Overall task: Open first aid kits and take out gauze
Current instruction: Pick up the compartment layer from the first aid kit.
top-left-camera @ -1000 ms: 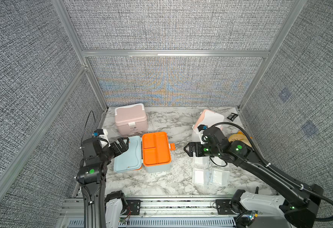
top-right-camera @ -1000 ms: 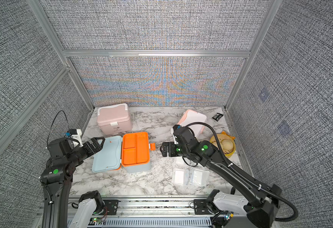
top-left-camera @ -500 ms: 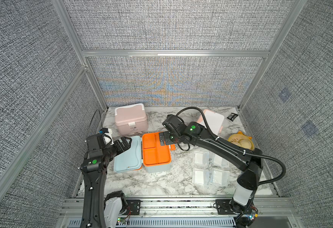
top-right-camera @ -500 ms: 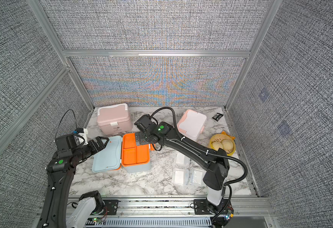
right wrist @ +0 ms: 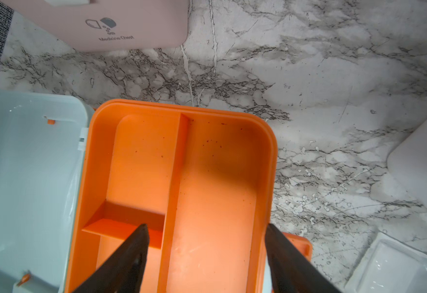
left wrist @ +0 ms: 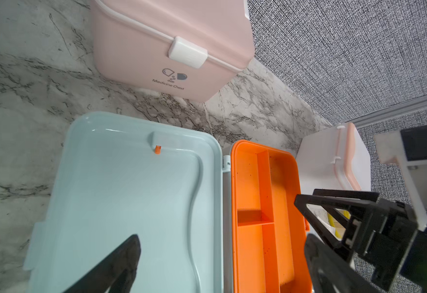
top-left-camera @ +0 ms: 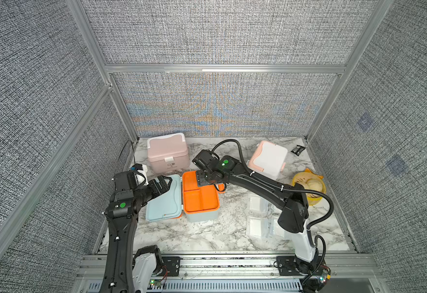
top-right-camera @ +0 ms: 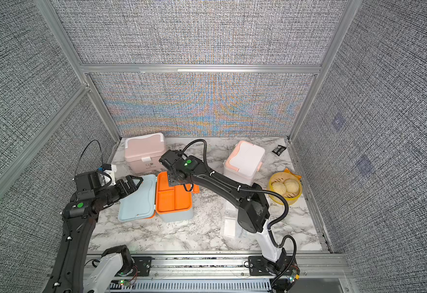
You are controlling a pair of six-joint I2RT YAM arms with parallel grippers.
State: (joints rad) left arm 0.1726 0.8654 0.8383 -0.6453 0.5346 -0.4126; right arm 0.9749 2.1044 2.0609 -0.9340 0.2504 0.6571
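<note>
The pale blue-and-orange first aid kit stands open mid-table in both top views, its lid [top-left-camera: 163, 203] [top-right-camera: 137, 200] flat to the left of the orange tray [top-left-camera: 201, 200] [top-right-camera: 173, 200]. My right gripper [top-left-camera: 205, 177] [right wrist: 206, 228] hangs open over the tray's far end, its jaws straddling the long empty compartment. My left gripper [top-left-camera: 165, 184] [left wrist: 221, 243] is open above the lid's far edge, holding nothing. The pink kit [top-left-camera: 168, 152] and the white-and-peach kit [top-left-camera: 268, 158] are closed at the back. Gauze packets [top-left-camera: 256, 203] [top-left-camera: 256, 225] lie front right.
A yellow basket with buns [top-left-camera: 308, 187] sits at the right edge. A small black wrapper [top-left-camera: 298, 149] lies in the back right corner. The right arm's forearm crosses above the gauze packets. Fabric walls close in three sides.
My right arm has swung from the gauze area at the right across to the open kit's orange tray, and its jaws have narrowed a little. The left gripper has shifted slightly over the lid.
</note>
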